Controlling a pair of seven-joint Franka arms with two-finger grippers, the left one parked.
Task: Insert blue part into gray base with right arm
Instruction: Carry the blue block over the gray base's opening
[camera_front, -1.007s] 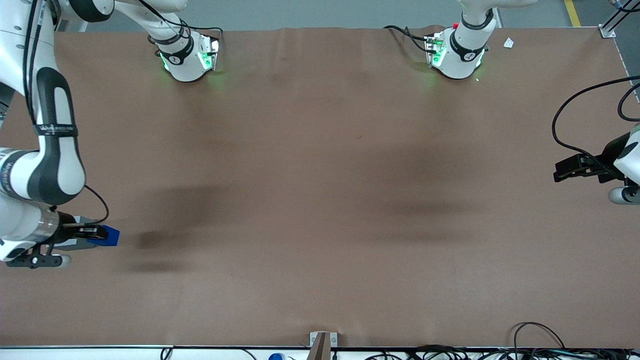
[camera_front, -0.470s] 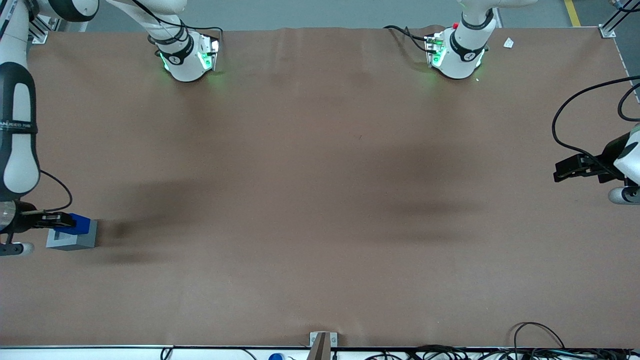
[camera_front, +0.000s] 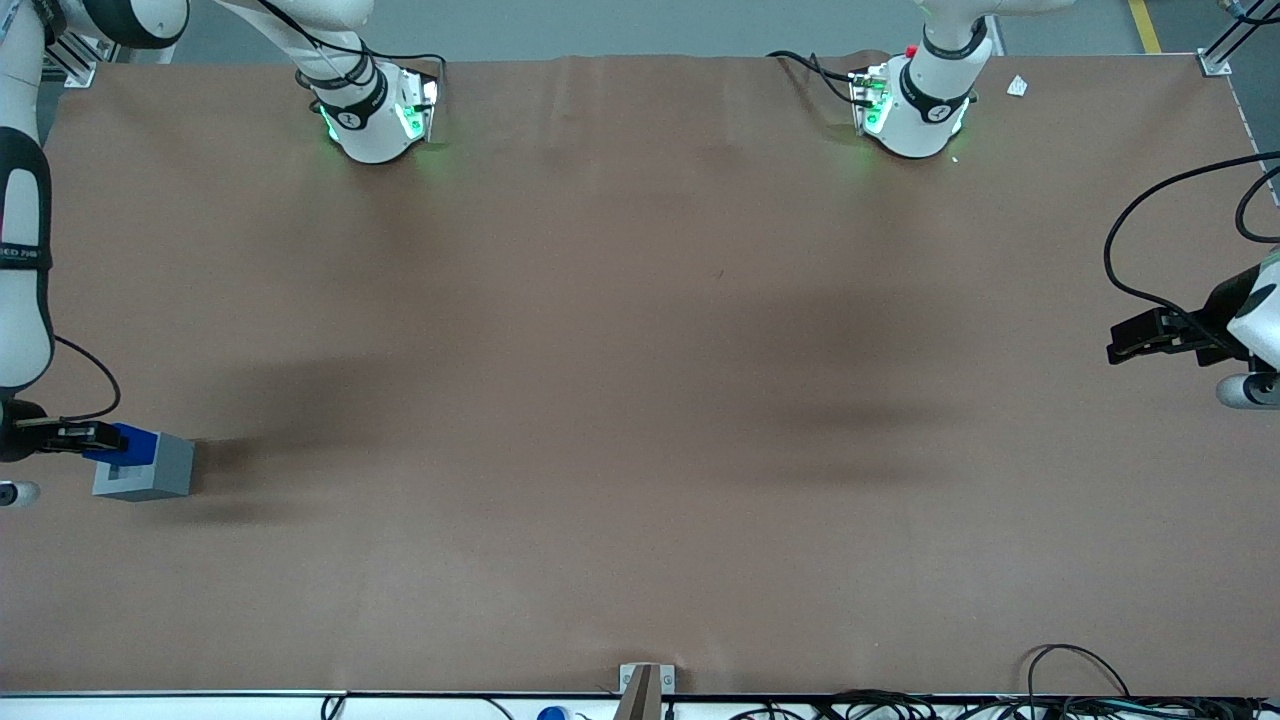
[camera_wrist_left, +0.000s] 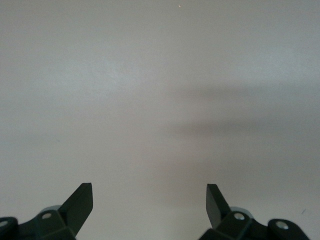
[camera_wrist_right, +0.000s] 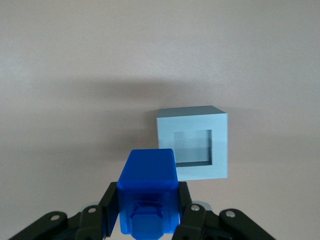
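Blue part (camera_wrist_right: 147, 192) clamped in the pincer (camera_front: 100, 438), held above the gray base (camera_front: 145, 468), not yet centred over its recess (camera_wrist_right: 192, 147). Within the last second the arm carried it sideways over the base. Alignment remains, then descent to the desk-level (camera_front: 640, 400) base.

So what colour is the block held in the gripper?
Bright blue block, shut in the gripper near the gray base; the right wrist view shows it best.

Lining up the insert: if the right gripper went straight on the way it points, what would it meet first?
Probably the brown table, not the gray base. The gripper holds the blue part above it, and in the wrist view the base's recess sits off to one side. Depth is unclear.
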